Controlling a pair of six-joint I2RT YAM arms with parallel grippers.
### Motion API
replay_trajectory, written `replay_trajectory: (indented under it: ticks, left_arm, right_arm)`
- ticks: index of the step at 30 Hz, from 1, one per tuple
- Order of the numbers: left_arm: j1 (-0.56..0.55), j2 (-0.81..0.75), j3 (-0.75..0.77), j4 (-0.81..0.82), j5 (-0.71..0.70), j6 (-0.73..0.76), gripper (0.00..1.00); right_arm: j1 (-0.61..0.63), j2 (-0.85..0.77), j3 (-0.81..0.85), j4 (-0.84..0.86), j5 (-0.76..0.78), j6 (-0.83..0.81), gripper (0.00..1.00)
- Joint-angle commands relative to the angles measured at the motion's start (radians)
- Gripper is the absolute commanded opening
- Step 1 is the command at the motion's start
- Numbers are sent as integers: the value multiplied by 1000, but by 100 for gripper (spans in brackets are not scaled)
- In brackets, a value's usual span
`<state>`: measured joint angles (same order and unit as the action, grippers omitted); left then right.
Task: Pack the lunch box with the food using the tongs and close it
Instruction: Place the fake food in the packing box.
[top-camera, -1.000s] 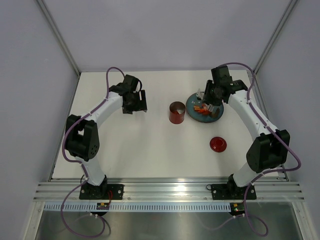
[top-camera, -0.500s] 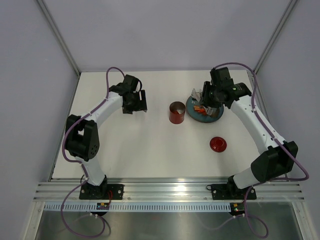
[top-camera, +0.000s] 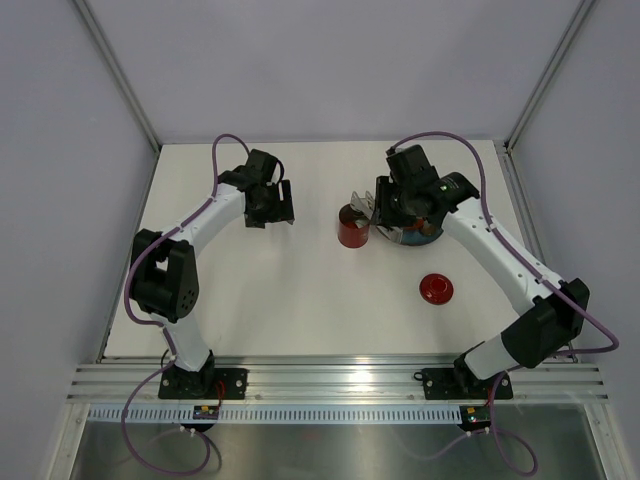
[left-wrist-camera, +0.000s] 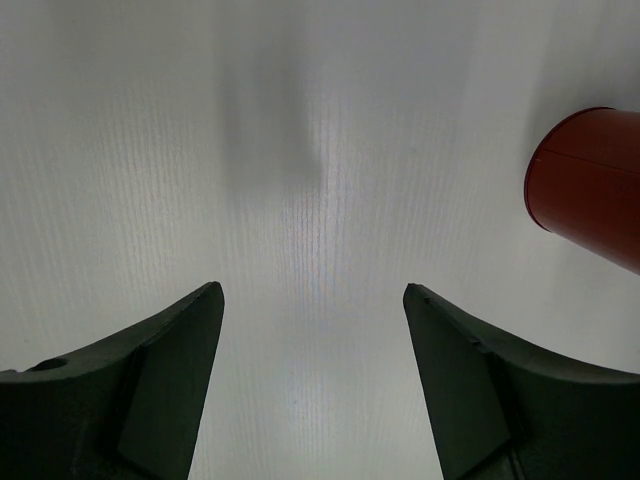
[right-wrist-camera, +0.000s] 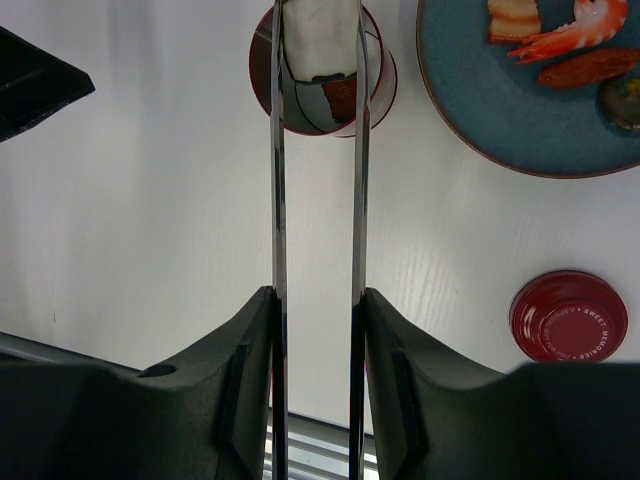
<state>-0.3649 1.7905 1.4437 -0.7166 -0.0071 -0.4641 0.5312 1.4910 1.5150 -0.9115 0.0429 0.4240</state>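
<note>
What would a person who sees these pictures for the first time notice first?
The long silver tongs, clamped in the right gripper, hold a white piece over the open red lunch box near the middle of the table. Right of it, a blue plate carries more food, and the red lid lies nearer the arm bases.

White arms (top-camera: 212, 216), black joints (top-camera: 165, 282), purple cables (top-camera: 221, 150).

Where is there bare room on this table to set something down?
Widest bare patch: near middle of the table, bordered by the left arm, the lunch box and the lid. The far edge strip is bare too. Crowded: where the right gripper holds the tongs over the lunch box, beside the plate.
</note>
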Motion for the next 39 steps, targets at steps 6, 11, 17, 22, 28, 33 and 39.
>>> replay_trajectory:
  ticks: [6,11,17,22,28,33,39]
  left_arm:
    - [1,-33,-2,26,1,-4,77]
    - [1,-31,0,26,1,-5,77]
    - [1,-29,0,26,1,-4,77]
    - [1,-29,-2,28,1,-4,77]
    - [1,-31,-3,28,1,-4,77]
    - [0,-31,-6,29,1,-4,77]
    - [0,-33,-6,28,1,-5,77]
  right_arm:
    - [24,26,27,31,2,12,25]
    - [27,32,28,31,-2,13,40]
    - [29,32,34,31,3,13,45]
    - [29,38,33,33,3,12,47]
    - [30,40,36,31,5,13,48]
    - [32,43,39,33,6,12,48]
    - [35,46,39,36,3,13,49]
